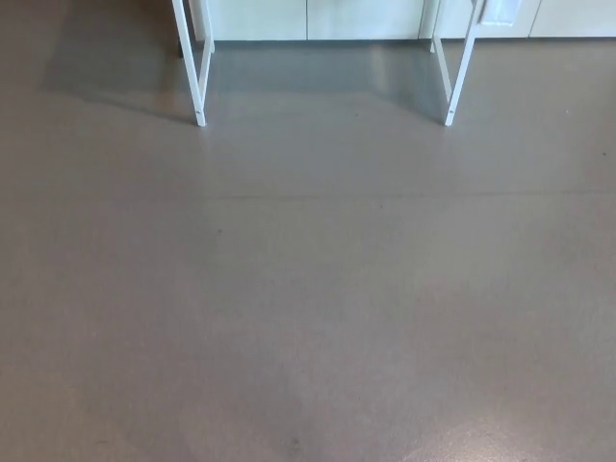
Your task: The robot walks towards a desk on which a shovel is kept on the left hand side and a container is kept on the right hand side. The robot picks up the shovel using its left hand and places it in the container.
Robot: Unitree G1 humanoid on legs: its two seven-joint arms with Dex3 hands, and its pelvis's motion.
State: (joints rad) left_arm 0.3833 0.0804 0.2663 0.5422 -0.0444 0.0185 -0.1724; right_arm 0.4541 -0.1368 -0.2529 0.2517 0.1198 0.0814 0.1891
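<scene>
We see a grey-brown floor [308,308]; two white legs [195,72] stand far off; pale cabinets [318,17] behind.

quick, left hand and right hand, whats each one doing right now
Left hand: not in view, so its state cannot be told.
Right hand: not in view either.
The head view shows only grey floor, white desk legs and pale cabinets.

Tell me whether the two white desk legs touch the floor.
Touching. In the head view, the left desk leg and the right desk leg both run down onto the grey floor, their feet resting on it with no gap.
</scene>
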